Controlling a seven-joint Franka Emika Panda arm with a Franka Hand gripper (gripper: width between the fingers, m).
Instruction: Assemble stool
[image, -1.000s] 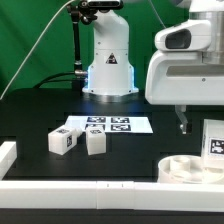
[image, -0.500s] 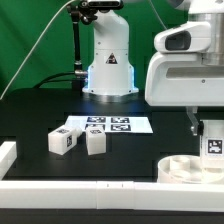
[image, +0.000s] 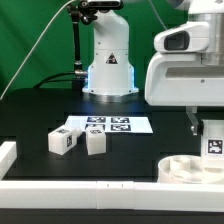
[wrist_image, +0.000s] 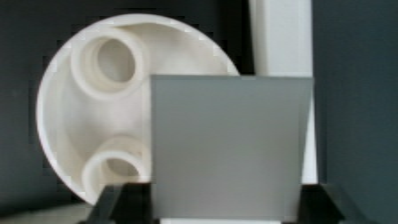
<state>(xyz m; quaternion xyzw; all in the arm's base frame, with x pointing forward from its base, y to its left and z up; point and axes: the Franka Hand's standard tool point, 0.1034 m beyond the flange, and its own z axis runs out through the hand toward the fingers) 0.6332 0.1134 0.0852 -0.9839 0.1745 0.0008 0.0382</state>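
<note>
The round white seat disc (image: 184, 168) lies at the exterior view's lower right; it also shows in the wrist view (wrist_image: 111, 110) with two round sockets. My gripper (image: 208, 126) is shut on a white stool leg (image: 213, 142) that stands upright at the disc's right side, its tag facing the camera. In the wrist view the leg (wrist_image: 228, 145) fills the space between my dark fingertips (wrist_image: 121, 205), with the gripper (wrist_image: 226, 207) closed against its sides. Whether the leg touches the disc is hidden. Two more loose legs (image: 62, 142) (image: 95, 142) lie on the table at left.
The marker board (image: 108, 125) lies flat behind the loose legs. A long white border rail (image: 90, 200) runs along the front edge, with a rail end (image: 8, 152) at the left. The arm's base (image: 108, 60) stands at the back.
One second ago the visible finger stood apart from the leg; it has since moved in against it. Nothing has moved in the last half second.
</note>
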